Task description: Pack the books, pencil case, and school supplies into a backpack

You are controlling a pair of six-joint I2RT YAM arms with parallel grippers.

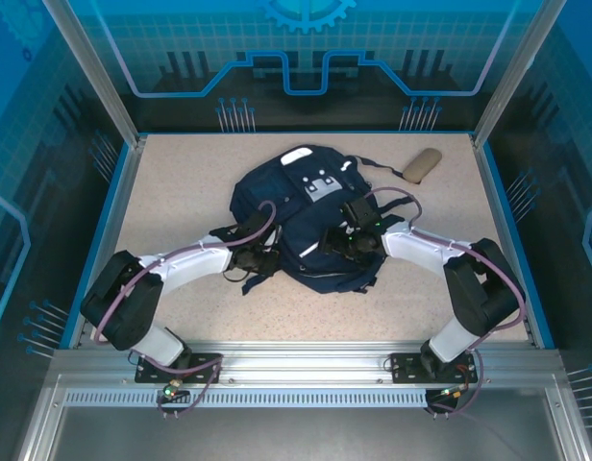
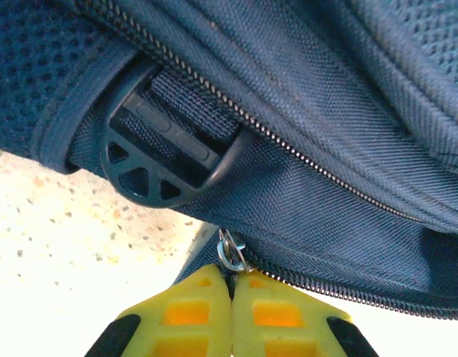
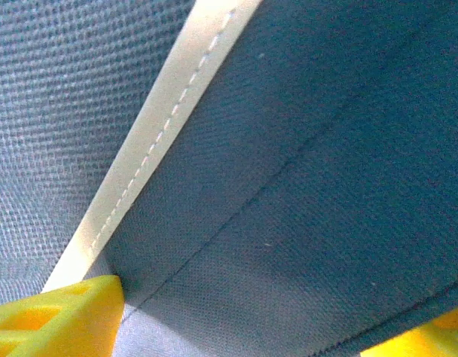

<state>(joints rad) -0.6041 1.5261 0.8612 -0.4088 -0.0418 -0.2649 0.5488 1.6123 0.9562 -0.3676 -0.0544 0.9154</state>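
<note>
The navy backpack (image 1: 277,197) lies flat in the middle of the table. Both grippers are at its near side. My left gripper (image 1: 262,257) is shut on the metal zipper pull (image 2: 234,255) at the backpack's left edge, its yellow fingertips (image 2: 199,305) pressed together at the end of an open zipper edge. My right gripper (image 1: 336,245) is open and low over the backpack's front panel. Its yellow fingertips (image 3: 62,320) stand wide apart with navy fabric (image 3: 288,186) and the white stripe (image 3: 162,134) between them. The tan pencil case (image 1: 422,164) lies at the back right. The books are out of view.
A dark round strap buckle (image 2: 155,160) sits on the backpack just above the zipper pull. Dark straps (image 1: 240,274) trail off the pack's near left side. Blue walls and metal posts ring the speckled table (image 1: 181,182).
</note>
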